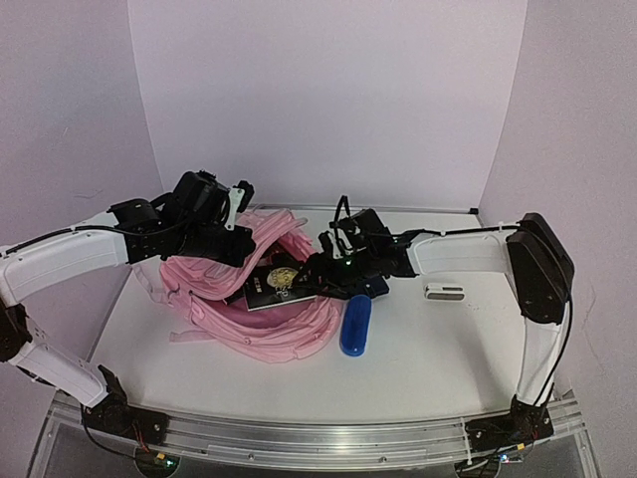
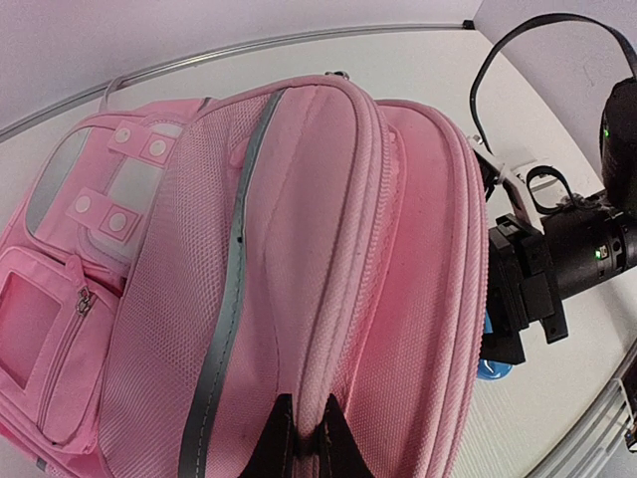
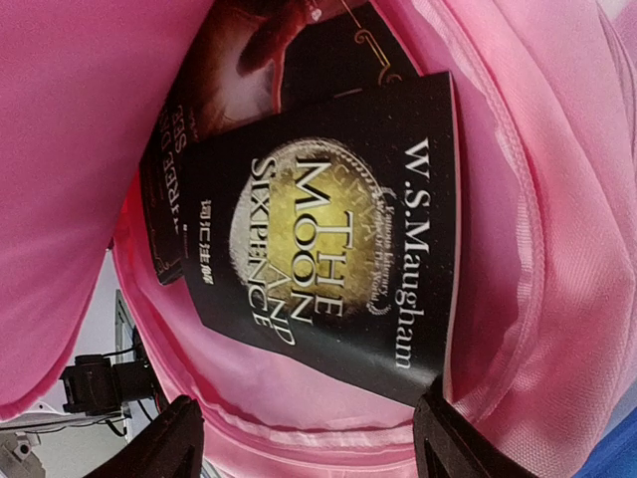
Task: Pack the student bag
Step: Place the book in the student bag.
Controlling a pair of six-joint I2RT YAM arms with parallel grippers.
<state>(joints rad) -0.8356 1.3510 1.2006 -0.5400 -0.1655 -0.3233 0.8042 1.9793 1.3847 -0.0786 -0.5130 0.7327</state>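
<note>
Left gripper [image 2: 307,440] pressed together, pinching a seam of the student bag [image 1: 269,334], which lies open on the bench [image 1: 428,368], left of centre. Right gripper [image 3: 314,453] spread wide, straddling the black book [image 3: 328,239] inside the bag; contact unclear.

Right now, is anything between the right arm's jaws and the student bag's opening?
Nothing visible. The right gripper is at the student bag mouth, jaws spread, and only a black book, lying in the opening over a second book, is ahead.

Book [image 3: 338,229]: "The Moon and Sixpence" (W.S.Maugham).
</note>
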